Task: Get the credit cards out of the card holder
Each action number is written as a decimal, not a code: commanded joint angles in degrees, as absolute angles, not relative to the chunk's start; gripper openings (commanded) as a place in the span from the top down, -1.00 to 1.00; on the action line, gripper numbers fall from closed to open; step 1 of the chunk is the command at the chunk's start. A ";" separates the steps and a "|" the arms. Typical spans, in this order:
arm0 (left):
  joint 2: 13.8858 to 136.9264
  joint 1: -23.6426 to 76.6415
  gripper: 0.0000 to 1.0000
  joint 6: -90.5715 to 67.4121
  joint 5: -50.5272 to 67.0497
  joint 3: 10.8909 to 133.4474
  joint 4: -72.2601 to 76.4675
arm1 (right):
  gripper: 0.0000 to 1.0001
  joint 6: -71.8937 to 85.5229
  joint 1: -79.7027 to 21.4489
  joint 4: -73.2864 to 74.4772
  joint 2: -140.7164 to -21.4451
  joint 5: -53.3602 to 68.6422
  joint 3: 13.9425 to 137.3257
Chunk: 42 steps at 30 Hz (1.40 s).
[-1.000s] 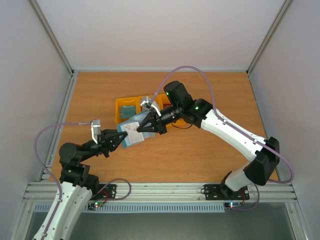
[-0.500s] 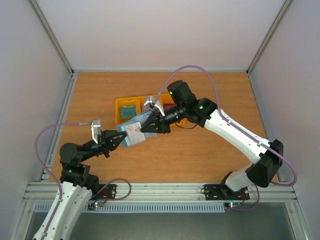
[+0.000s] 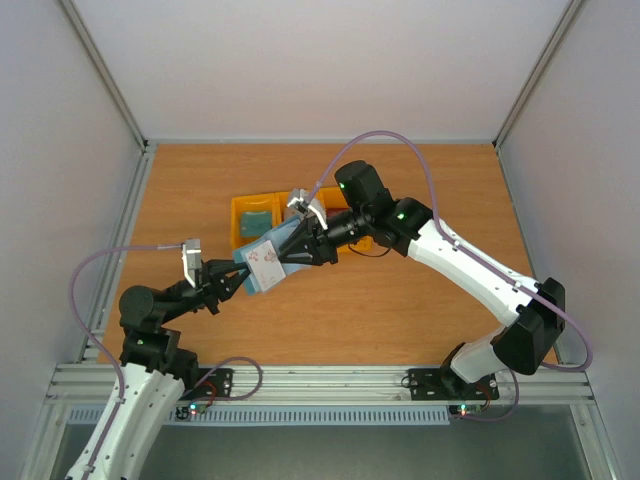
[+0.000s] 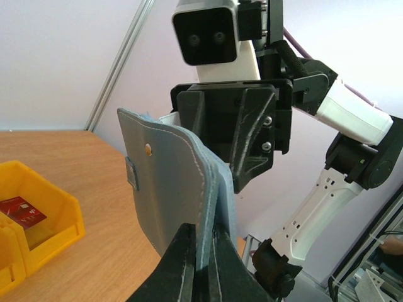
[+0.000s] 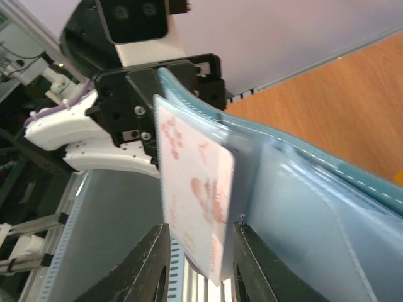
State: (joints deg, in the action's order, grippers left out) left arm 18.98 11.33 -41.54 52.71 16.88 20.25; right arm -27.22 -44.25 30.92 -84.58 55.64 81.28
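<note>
The card holder (image 4: 165, 182), a dusty-blue bi-fold wallet, is held upright in the air, and my left gripper (image 4: 203, 242) is shut on its lower edge. From above, the card holder (image 3: 250, 272) hangs between both arms over the table. A whitish credit card (image 5: 192, 189) with pink print sticks out of its inner pocket. My right gripper (image 5: 200, 238) is open, its fingers (image 5: 154, 264) either side of that card with a gap showing. A red credit card (image 4: 22, 211) lies in a yellow bin (image 4: 60, 229). A teal-green card (image 3: 257, 218) lies in another bin.
Yellow bins (image 3: 238, 232) stand side by side at the table's middle, just behind the wallet and partly under my right arm (image 3: 400, 220). The wooden table (image 3: 400, 310) is walled on three sides; a metal rail runs along its near edge.
My right gripper's jaws have parted around the whitish card and the wrist has shifted slightly. My left gripper has closed fully on the wallet's edge.
</note>
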 commanded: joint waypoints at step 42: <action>18.52 11.43 0.99 -39.41 53.92 16.92 24.78 | 0.98 -29.47 -43.39 33.20 -83.63 58.70 80.18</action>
